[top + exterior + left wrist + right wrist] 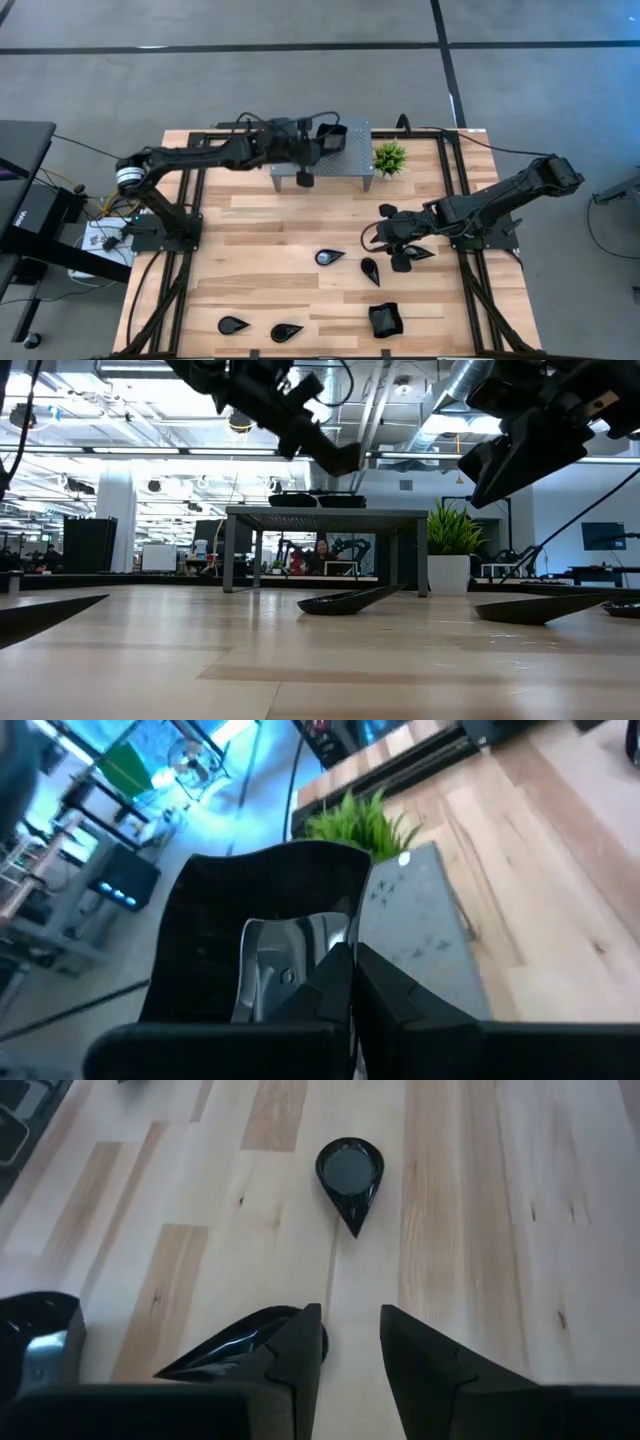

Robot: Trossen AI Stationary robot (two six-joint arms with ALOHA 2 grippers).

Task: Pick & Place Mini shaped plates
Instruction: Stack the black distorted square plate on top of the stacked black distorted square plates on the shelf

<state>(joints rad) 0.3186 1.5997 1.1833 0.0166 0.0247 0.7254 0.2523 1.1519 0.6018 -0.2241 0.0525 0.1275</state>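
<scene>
Pale wood planks make up the worktop, and a small grey metal stand sits at its far edge with a green potted plant just beside it. 6 glossy black mini shaped plates lie loose on the wood: a teardrop near the middle, another teardrop just beside it, one by the right gripper, 2 more along the near edge, and a wavy-edged square one to their right.

The left gripper reaches out over the stand, its arm stretched long across the far side of the worktop. Its fingers pinch a black square plate by the rim, held above the grey top.

The right gripper hangs low over the right side, the arm folded back toward its base. Its fingers are slightly spread, with a dark plate on the wood well below them; a teardrop plate lies on the wood ahead, well apart.
</scene>
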